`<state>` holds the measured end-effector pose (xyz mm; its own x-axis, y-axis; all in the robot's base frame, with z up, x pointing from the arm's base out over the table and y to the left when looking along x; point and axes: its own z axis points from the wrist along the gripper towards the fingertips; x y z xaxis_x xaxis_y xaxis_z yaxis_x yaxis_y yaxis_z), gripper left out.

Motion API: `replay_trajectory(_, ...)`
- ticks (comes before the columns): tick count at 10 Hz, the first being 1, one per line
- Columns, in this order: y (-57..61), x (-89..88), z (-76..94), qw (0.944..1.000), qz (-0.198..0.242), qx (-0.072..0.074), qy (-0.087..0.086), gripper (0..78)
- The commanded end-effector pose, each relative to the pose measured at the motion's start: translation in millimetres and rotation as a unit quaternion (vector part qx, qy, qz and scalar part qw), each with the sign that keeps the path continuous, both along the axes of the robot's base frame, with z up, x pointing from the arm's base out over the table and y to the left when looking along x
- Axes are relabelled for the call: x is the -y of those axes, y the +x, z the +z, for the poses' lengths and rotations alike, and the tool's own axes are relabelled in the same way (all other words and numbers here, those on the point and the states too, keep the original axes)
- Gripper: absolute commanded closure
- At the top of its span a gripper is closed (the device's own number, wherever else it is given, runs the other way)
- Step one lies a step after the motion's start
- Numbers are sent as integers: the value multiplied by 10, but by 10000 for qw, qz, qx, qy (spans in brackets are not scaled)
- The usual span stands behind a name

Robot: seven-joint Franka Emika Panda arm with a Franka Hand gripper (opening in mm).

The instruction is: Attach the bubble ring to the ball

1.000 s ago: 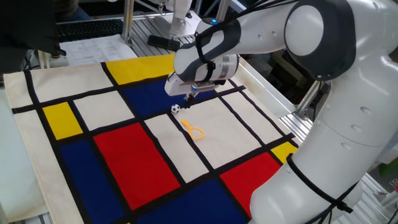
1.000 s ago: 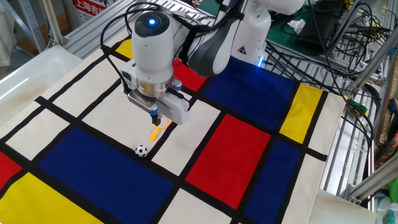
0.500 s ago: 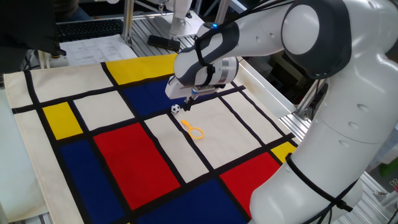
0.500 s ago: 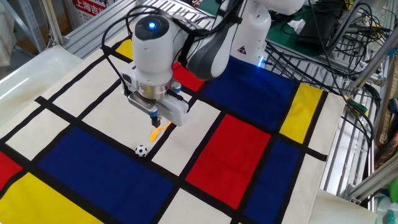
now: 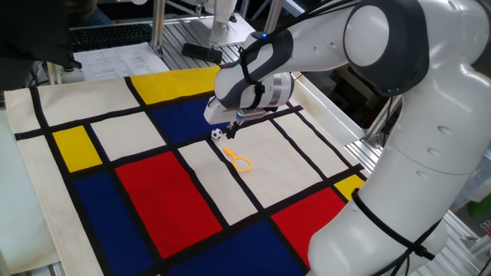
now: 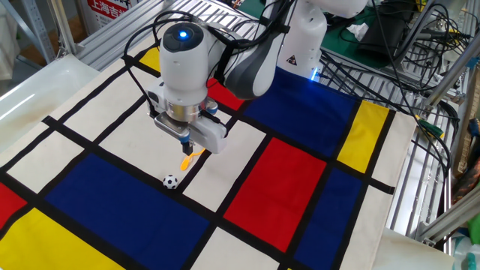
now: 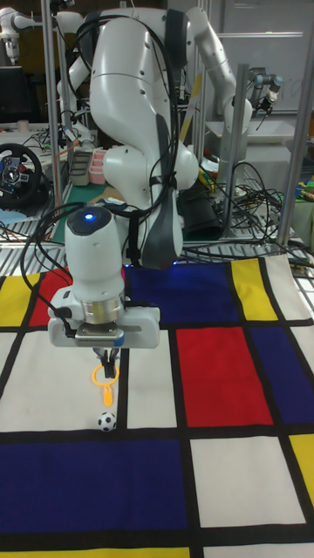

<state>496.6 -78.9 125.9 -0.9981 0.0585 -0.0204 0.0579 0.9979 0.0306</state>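
The ball [image 5: 217, 134], tiny and white with black patches, rests on the patterned cloth where a blue and a white field meet. The yellow-orange bubble ring [image 5: 238, 159] lies flat on the white field a short way from it, not touching it. My gripper [image 5: 233, 125] hangs just above the cloth, over the bubble ring. Its fingers look shut with nothing in them. In the other fixed view the gripper [image 6: 191, 147] covers part of the bubble ring [image 6: 188, 160], and the ball [image 6: 171, 181] sits in front. The tall view shows the gripper [image 7: 106, 358] directly over the bubble ring [image 7: 104, 375], with the ball [image 7: 105, 421] below.
A cloth of red, blue, yellow and white fields [image 5: 153, 199] with black lines covers the table. The arm's large white links [image 5: 399, 115] rise at the right. Metal framing and cables [image 6: 420, 67] stand beyond the cloth's edge.
The gripper has shifted very slightly, a touch lower over the cloth. The ball and the bubble ring lie where they were.
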Motion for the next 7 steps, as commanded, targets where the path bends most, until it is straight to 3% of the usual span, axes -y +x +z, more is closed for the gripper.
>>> replay_trajectory(1,14,17,5,9999,-101,68,-88,776)
replay_trajectory(4,14,17,5,9999,-128,-21,-69,776)
replay_trajectory(5,14,17,5,9998,-64,-200,-73,776)
replay_trajectory(7,14,17,5,9997,-78,-218,-81,776)
